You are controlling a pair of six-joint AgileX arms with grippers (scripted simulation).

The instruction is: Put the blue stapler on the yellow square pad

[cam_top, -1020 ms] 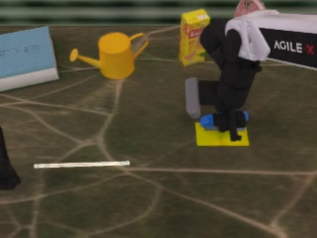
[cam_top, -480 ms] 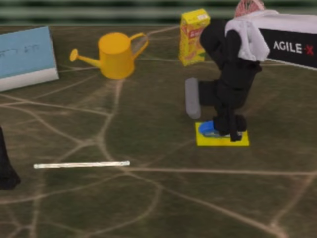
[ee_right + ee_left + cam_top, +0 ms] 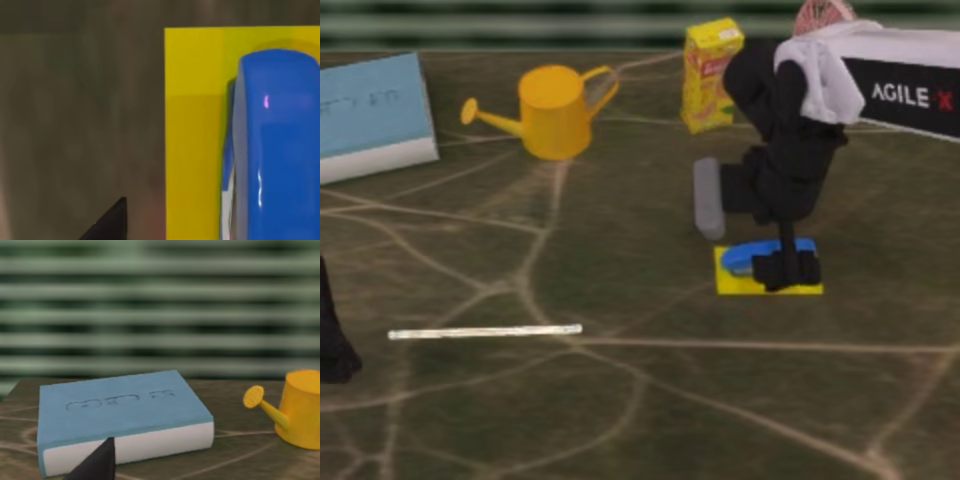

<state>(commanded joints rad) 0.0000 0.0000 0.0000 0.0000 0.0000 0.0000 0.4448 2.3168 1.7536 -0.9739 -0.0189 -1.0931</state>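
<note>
Now the blue stapler [image 3: 765,253] is seen lying flat on the yellow square pad [image 3: 740,283], stretched along the pad's far half, its long side running across the pad. One second ago it was carried at the pad's far edge, overhanging it; half a second ago it was lower and partly hidden by the arm. Since then more of its blue top has come into sight.

The right gripper [image 3: 786,268] is placed directly over the pad, around the stapler's right part, and has come down onto the pad since the earlier frames. Whether its jaws are clamped on the stapler or parted cannot be told: in the top view they are masked by the black wrist, and in the right wrist view only one dark fingertip [image 3: 107,222] is shown, off the pad's edge. In that view the stapler [image 3: 277,145] is seen resting against the yellow surface [image 3: 195,135].

The left gripper [image 3: 332,345] is parked well away from the pad, at the table's left edge, unchanged; the state of its jaws cannot be told either.

Beyond the pad, the yellow carton [image 3: 711,74], the watering can [image 3: 550,110] and the light-blue book [image 3: 370,112] are unmoved, as is the white rod [image 3: 485,331] nearer the camera.
</note>
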